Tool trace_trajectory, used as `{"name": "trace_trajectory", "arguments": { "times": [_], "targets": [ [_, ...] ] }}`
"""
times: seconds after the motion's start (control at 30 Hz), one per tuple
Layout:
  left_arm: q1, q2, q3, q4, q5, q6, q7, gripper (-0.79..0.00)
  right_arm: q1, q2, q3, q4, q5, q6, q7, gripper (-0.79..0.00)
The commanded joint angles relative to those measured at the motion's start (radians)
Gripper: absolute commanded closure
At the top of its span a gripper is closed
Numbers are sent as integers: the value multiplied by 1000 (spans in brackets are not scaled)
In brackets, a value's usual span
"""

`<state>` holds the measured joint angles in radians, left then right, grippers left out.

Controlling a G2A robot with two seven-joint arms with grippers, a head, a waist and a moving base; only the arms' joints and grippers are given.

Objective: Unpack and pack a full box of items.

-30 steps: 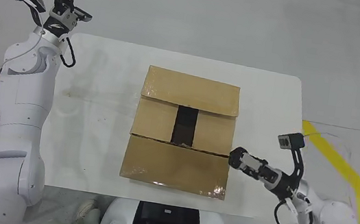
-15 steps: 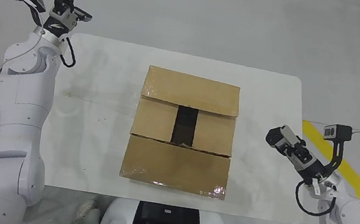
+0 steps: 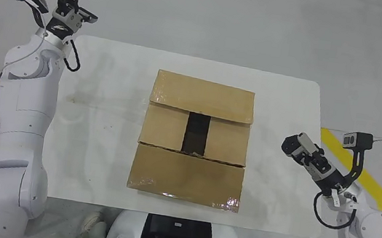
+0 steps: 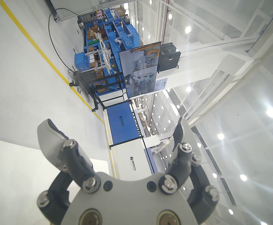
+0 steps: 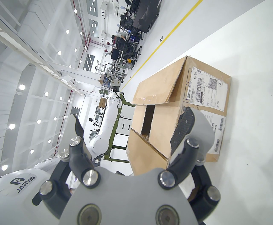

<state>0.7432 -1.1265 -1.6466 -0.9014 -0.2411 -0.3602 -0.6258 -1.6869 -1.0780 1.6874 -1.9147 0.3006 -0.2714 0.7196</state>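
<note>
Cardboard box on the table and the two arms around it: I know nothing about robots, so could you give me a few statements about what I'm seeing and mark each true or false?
1. The cardboard box stands on the white table. True.
2. The box's top is sealed shut. False: a dark slot gapes between its flaps.
3. The right tool is open and holds nothing. True.
4. The right tool grips the box. False: it hangs beside the box, apart from it.
5. The left tool is open, raised past a far corner of the table, away from the box. True.
</note>
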Motion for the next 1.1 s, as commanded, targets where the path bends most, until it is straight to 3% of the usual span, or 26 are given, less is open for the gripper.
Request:
{"name": "trace_trajectory", "arguments": {
  "times": [0.0, 0.17, 0.37, 0.47, 0.63, 0.73, 1.07],
  "targets": [
    [15, 0, 9, -30, -2, 7, -17, -785, 0, 0, 0, 0, 0, 0, 0, -785],
    [64, 2, 37, -118, 1, -18, -97, -785, 0, 0, 0, 0, 0, 0, 0, -785],
    [114, 4, 65, -215, -137, 10, -332, -785, 0, 0, 0, 0, 0, 0, 0, -785],
    [127, 9, 83, -241, -190, 80, -475, -785, 0, 0, 0, 0, 0, 0, 0, -785],
    [136, 18, 120, -274, -171, 87, -645, -785, 0, 0, 0, 0, 0, 0, 0, -785],
    [143, 23, 139, -283, -149, 54, -696, -785, 0, 0, 0, 0, 0, 0, 0, -785],
    [142, 24, 145, -282, -150, 53, -703, -785, 0, 0, 0, 0, 0, 0, 0, -785]
  ]
}}
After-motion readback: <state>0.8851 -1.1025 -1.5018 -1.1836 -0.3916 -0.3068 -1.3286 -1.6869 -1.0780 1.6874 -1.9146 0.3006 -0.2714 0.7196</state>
